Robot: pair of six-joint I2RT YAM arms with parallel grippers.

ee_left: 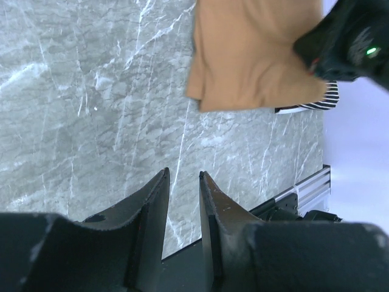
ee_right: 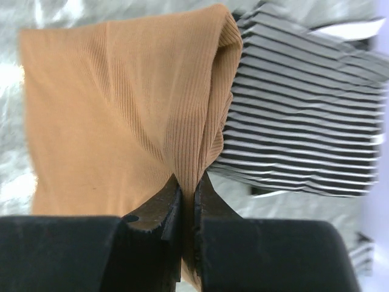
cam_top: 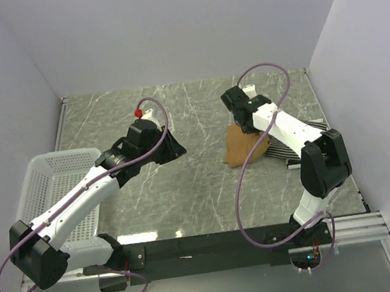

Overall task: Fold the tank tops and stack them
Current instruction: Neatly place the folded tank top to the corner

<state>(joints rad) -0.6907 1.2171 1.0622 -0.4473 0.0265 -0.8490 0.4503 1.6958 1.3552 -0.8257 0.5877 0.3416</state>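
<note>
Right gripper pinches a fold of the tan top (soft, limp ribbed knit, likely to sag); left gripper hangs parted, empty; best held at corners

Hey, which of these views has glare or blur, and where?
Top external: sharp, with a pale glare band on the table near the arm bases. Left wrist: marble crisp, right arm blurred at upper right. Right wrist: ribbing of the tan top sharp, striped top smeared, table blown out at upper left.

Lab booth: white walls around marble tabletop.
</note>
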